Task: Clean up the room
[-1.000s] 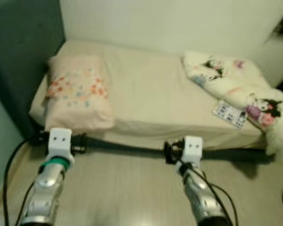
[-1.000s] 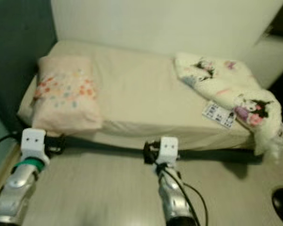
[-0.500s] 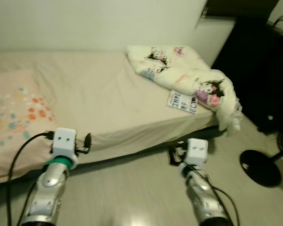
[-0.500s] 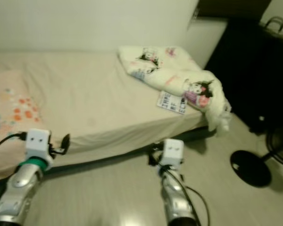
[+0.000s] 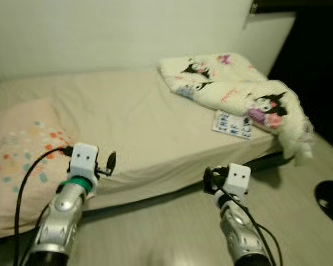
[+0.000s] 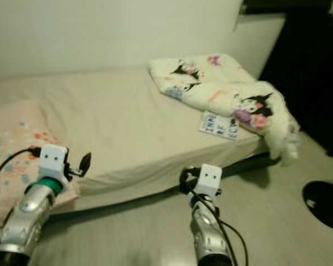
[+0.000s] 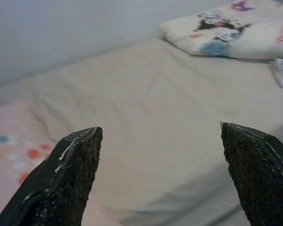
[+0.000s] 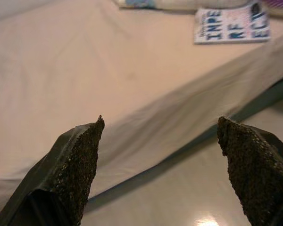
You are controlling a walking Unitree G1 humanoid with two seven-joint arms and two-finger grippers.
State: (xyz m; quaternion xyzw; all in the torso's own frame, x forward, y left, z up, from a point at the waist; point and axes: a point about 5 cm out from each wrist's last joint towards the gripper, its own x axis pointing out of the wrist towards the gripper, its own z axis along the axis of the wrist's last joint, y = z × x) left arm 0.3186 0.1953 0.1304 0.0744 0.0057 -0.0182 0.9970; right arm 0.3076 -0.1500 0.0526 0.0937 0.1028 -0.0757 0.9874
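Note:
A low bed with a beige sheet lies in front of me. A pink floral pillow rests at its left end. A crumpled cream blanket with cartoon prints is heaped at the right end, one corner hanging over the edge. Beside the blanket lies a white booklet with dark letters, also seen in the right wrist view as the booklet. My left gripper is open over the bed's near edge, close to the pillow. My right gripper is open just short of the bed's side, above the floor.
A black round fan base stands on the pale floor at the right. Dark furniture rises behind the bed's right end. A cream wall backs the bed. A black cable loops from my left wrist.
The camera swung right along the bed, then partly back left, so the headboard has left the picture and the fan base has come in. Both grippers remain open and empty.

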